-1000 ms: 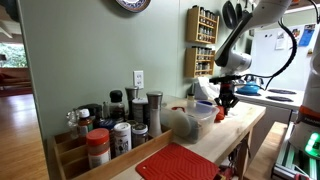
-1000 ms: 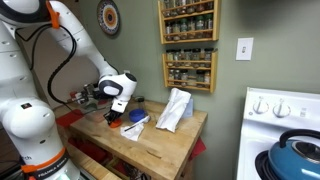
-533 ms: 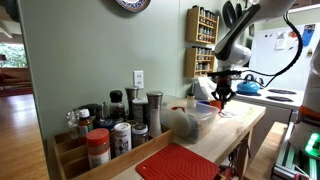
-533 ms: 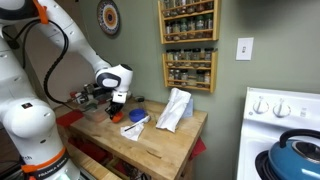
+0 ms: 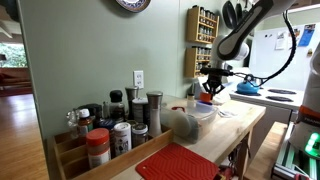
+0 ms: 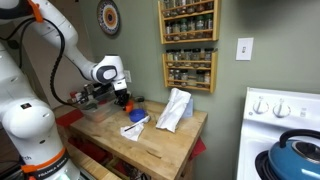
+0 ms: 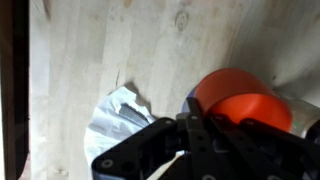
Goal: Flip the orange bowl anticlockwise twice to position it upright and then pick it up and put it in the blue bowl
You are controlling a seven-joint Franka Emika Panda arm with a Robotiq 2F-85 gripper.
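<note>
The orange bowl (image 7: 245, 98) fills the right of the wrist view, held at its rim by my gripper (image 7: 200, 128), whose black fingers (image 7: 160, 140) close on it. In both exterior views the gripper (image 5: 212, 84) (image 6: 122, 92) holds the orange bowl (image 5: 211, 91) (image 6: 125, 98) in the air above the wooden counter (image 6: 150, 140). The blue bowl (image 6: 135, 115) sits on the counter just below and beside the gripper. A dark bluish edge shows by the orange bowl in the wrist view, too blurred to name.
A crumpled silver wrapper (image 7: 120, 115) (image 6: 135, 128) lies on the wood near the bowls. A white bag (image 6: 172, 110) stands at the back of the counter. Spice jars (image 5: 110, 125) crowd one end beside a red ridged mat (image 5: 178, 163). A spice rack (image 6: 190, 45) hangs on the wall. A stove (image 6: 285, 130) stands beyond.
My gripper has risen from the counter with the orange bowl in it and moved back toward the wall, over the blue bowl's side.
</note>
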